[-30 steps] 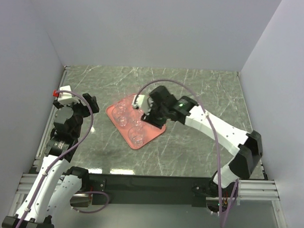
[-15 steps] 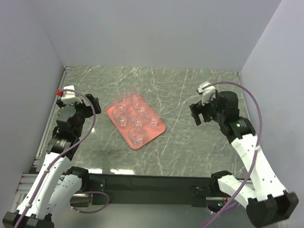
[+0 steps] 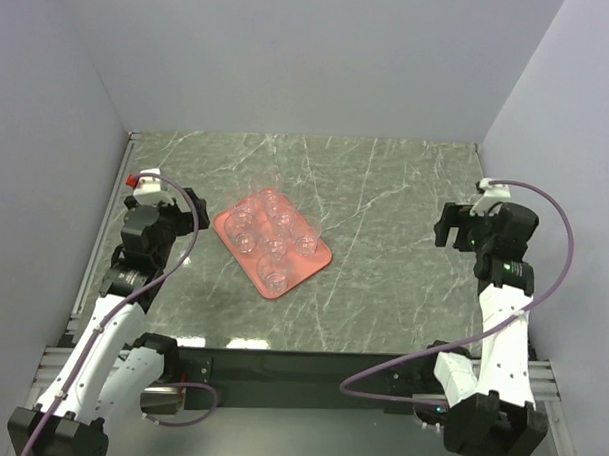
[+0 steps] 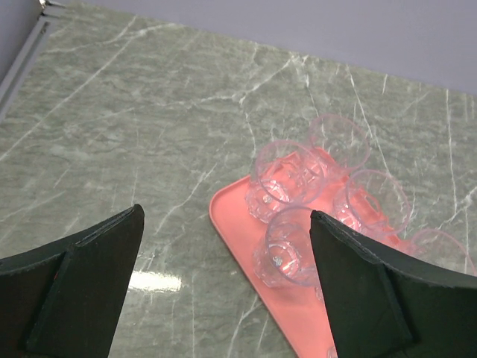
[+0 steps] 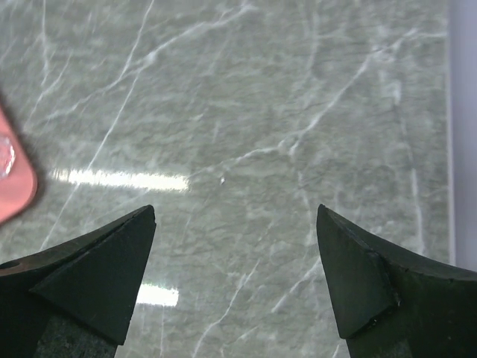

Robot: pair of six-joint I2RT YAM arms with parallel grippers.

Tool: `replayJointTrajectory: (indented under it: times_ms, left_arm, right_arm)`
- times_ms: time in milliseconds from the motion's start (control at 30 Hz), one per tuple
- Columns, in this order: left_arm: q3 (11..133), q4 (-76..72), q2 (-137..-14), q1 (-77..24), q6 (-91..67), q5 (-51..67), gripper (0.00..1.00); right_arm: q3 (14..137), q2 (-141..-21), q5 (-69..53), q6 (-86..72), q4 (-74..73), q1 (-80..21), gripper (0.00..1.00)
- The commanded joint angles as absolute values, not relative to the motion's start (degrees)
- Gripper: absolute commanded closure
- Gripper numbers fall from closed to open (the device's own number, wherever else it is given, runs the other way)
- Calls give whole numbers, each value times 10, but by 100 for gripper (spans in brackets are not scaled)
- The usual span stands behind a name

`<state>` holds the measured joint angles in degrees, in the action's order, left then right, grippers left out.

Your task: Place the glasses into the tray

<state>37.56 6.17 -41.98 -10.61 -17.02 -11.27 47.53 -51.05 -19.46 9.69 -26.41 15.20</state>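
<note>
The salmon-pink tray (image 3: 306,265) lies left of the table's middle, turned at an angle. Several clear glasses (image 3: 273,245) stand upright in it in two rows. In the left wrist view the tray (image 4: 238,224) fills the lower right, with glasses (image 4: 287,177) on it. My left gripper (image 3: 192,216) is open and empty, just left of the tray. My right gripper (image 3: 448,231) is open and empty, far to the right near the wall. Only a corner of the tray (image 5: 13,186) shows at the left edge of the right wrist view.
The grey marble table (image 3: 386,191) is boxed in by pale walls at the back and both sides. A metal rail (image 3: 102,241) runs along the table's left edge.
My right arm has drawn back from over the tray to the far right side of the table. My left gripper has shifted slightly. The glasses stay in the tray.
</note>
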Motion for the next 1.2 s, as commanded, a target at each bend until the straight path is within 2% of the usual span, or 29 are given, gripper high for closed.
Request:
replayJointTrajectory:
  times_ms: [0,133,367,567,833,1167]
  left_arm:
    - [383,52,-431,-108,-170,-91,1]
    - [390,82,-411,-107,-177,-98,1]
    - [395,144,-368,-107,-174,-163,1]
    - [389,140,-368,-107,-171,-182,0]
    - [381,134,-340,-107,-173,-179,1]
    - [380,135,-321,-107,-173,-173,1]
  right_arm:
    - [462,-476,-228,67,-215,184,5]
    - [441,-446,-229,41,-193,211,2]
    - [415,-375,-89,-20,-150,216,0]
    - [389,-332,-22,-50,-125,217,0]
    - [381,-333,47,-76,-112,217,0]
    - [374,-349,56,-73,-101,219,0]
